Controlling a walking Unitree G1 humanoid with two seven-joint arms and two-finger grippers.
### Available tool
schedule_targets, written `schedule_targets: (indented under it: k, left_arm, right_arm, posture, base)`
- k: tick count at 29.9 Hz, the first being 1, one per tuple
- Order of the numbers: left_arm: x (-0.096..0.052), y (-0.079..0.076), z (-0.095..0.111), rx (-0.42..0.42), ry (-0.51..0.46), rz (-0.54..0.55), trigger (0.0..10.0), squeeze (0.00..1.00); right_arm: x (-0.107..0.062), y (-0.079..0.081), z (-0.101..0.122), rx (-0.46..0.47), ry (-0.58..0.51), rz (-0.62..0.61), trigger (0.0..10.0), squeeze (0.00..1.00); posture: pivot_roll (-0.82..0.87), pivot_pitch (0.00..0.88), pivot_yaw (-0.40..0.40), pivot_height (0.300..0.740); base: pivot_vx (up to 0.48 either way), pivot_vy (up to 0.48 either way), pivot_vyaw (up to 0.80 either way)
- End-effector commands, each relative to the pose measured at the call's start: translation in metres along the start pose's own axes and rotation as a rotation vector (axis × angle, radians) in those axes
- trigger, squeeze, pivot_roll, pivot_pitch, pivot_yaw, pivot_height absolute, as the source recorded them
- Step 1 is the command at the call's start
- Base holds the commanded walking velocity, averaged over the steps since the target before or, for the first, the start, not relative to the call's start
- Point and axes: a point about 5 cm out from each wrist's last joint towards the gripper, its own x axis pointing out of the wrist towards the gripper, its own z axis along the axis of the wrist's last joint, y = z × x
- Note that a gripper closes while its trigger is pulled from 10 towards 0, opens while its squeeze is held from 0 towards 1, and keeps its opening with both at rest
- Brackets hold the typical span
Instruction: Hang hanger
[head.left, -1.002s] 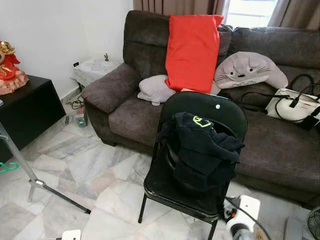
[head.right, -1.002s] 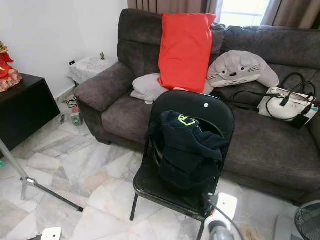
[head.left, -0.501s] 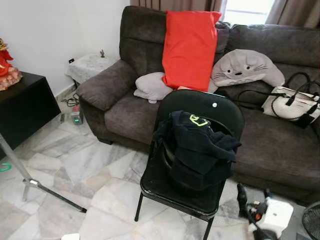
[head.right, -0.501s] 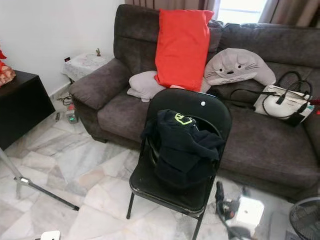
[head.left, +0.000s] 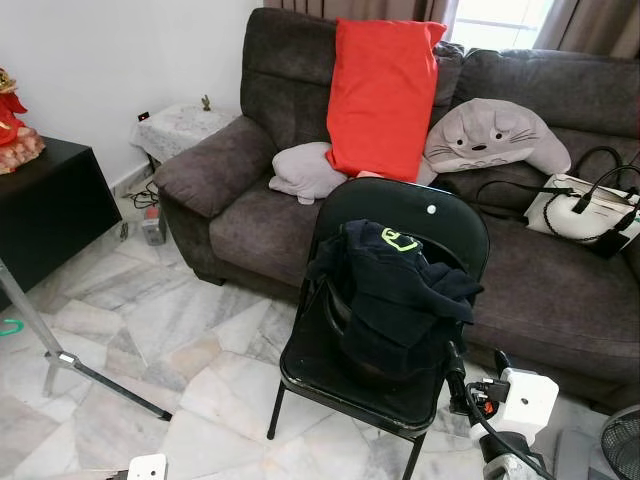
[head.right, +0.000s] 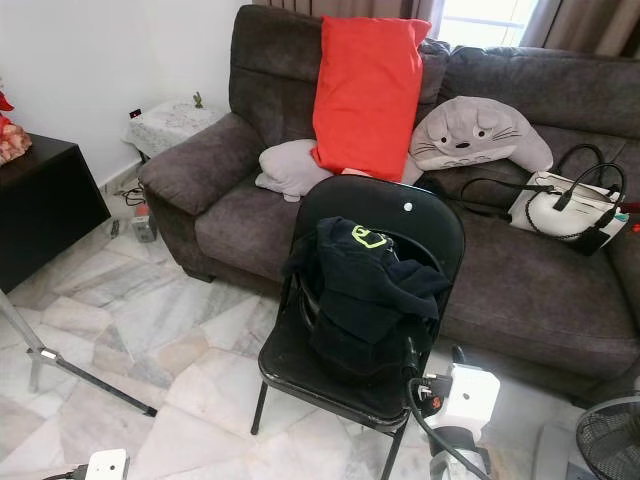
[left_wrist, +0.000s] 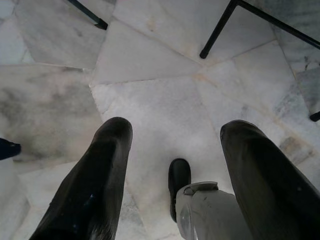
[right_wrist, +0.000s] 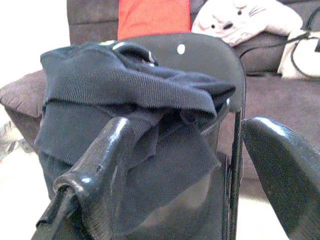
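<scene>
A dark navy garment (head.left: 400, 300) with a yellow-green neck label lies bunched on the seat and backrest of a black folding chair (head.left: 420, 205). I cannot make out a hanger in it. My right gripper (head.left: 478, 365) is open, low at the chair's front right corner and pointing at the garment (right_wrist: 135, 95). In the right wrist view the right gripper (right_wrist: 195, 170) has the cloth just ahead of its two spread fingers, with nothing between them. My left gripper (left_wrist: 177, 127) hangs open over the marble floor.
A dark sofa (head.left: 560, 290) behind the chair holds a red cushion (head.left: 385, 95), a grey plush pillow (head.left: 495, 140) and a white handbag (head.left: 585, 210). A black cabinet (head.left: 45, 215) and a slanted stand leg (head.left: 60, 350) are on the left. A fan (head.right: 605, 445) stands at the lower right.
My right gripper has risen from the floor at the lower right and come closer to the chair's front right corner. The whole view has shifted a little.
</scene>
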Motion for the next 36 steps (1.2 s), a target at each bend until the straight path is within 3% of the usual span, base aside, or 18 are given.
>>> schedule_targets:
  k: [1, 6, 14, 36]
  left_arm:
    - [0.000, -0.001, -0.001, -0.004, -0.001, 0.003, 10.0, 0.00]
    - [0.001, -0.002, 0.002, -0.012, -0.009, 0.001, 10.0, 0.00]
    - [0.001, -0.004, 0.004, -0.014, -0.018, 0.003, 10.0, 0.00]
    - [0.002, -0.002, 0.007, -0.041, -0.035, 0.027, 10.0, 0.00]
  right_arm:
    - [0.001, -0.002, 0.005, 0.005, -0.008, -0.010, 10.0, 0.00]
    - [0.007, -0.008, 0.008, 0.049, 0.007, -0.063, 10.0, 0.00]
    - [0.008, -0.009, 0.016, 0.031, -0.014, -0.063, 10.0, 0.00]
    - [0.011, -0.005, 0.015, 0.054, 0.006, -0.060, 10.0, 0.00]
  posture:
    - [0.05, 0.000, -0.035, 0.740]
    - [0.05, 0.000, -0.041, 0.740]
    - [0.04, 0.000, -0.039, 0.740]
    - [0.06, 0.000, -0.037, 0.740]
  base:
    - [0.000, 0.000, 0.00]
    - [0.000, 0.000, -0.16]
    - [0.000, 0.000, -0.29]
    - [0.300, 0.000, -0.07]
